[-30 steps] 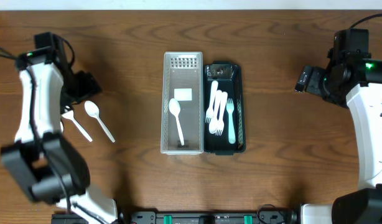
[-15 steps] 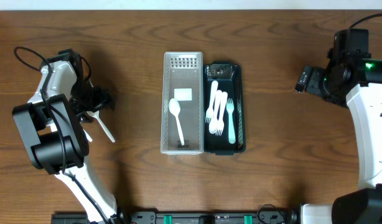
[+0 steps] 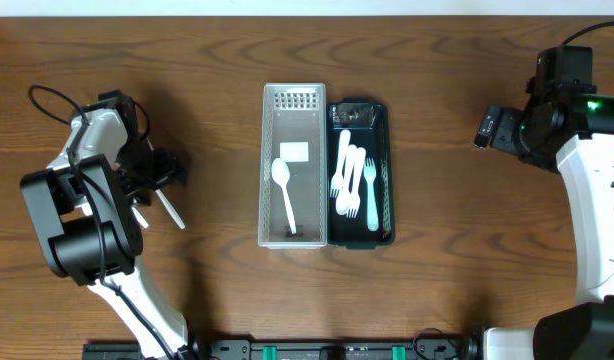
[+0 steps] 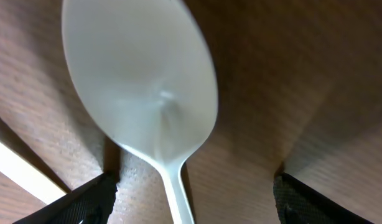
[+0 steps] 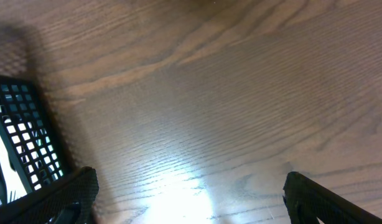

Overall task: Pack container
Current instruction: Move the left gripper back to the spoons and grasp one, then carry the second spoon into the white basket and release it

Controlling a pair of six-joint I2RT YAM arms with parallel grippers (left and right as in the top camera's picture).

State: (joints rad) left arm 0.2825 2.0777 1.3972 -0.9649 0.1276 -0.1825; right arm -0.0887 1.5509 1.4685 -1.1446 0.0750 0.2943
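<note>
A white plastic spoon [image 4: 141, 87] lies on the table right under my left gripper [image 3: 159, 172], its handle [image 3: 170, 211] sticking out in the overhead view. The gripper's fingers stand open on either side of the spoon's neck [image 4: 191, 199]. A clear tray [image 3: 271, 235] at the table's middle holds one white spoon [image 3: 284, 190]. A black tray [image 3: 389, 215] beside it holds several white forks [image 3: 351, 180]. My right gripper [image 3: 487, 128] is open and empty over bare wood at the right, with the black tray's corner [image 5: 23, 143] in its wrist view.
A second white utensil [image 3: 137, 213] lies next to the spoon at the left; a strip of it shows in the left wrist view [image 4: 23, 168]. The table is brown wood.
My left arm swung in and lowered its gripper over the spoon on the left, now covering its bowl. The right arm and the trays have not moved.
</note>
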